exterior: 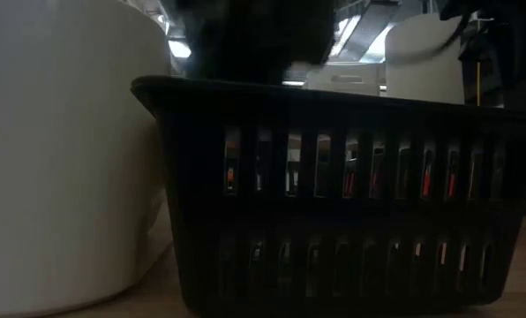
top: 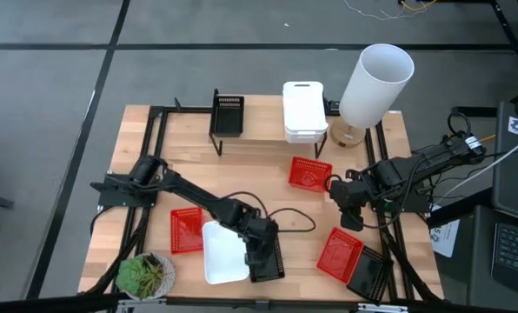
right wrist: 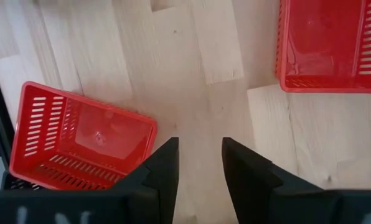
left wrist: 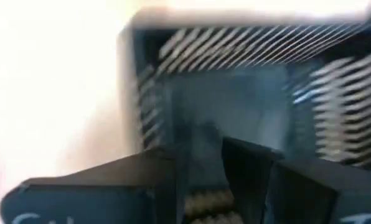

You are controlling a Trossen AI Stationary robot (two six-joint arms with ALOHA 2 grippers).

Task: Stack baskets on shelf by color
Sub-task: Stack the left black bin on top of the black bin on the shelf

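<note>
Baskets lie spread over the light-wood bench. At the near left corner stands a green potted plant. Right of it a red basket lies flat, touching a white basket on its right. Next comes a black basket at the near edge; the left hand is down over it with both fingers over its inside, the jaws part open and the hand still moving.

On the shelf at the far side, a black basket sits at its left end and stacked white baskets toward the right, with a tall white cylinder just beyond. A tilted red basket lies near the shelf. The right hand hovers over bare wood with its fingers apart, holding nothing. Near right, another red basket overlaps a black basket.
</note>
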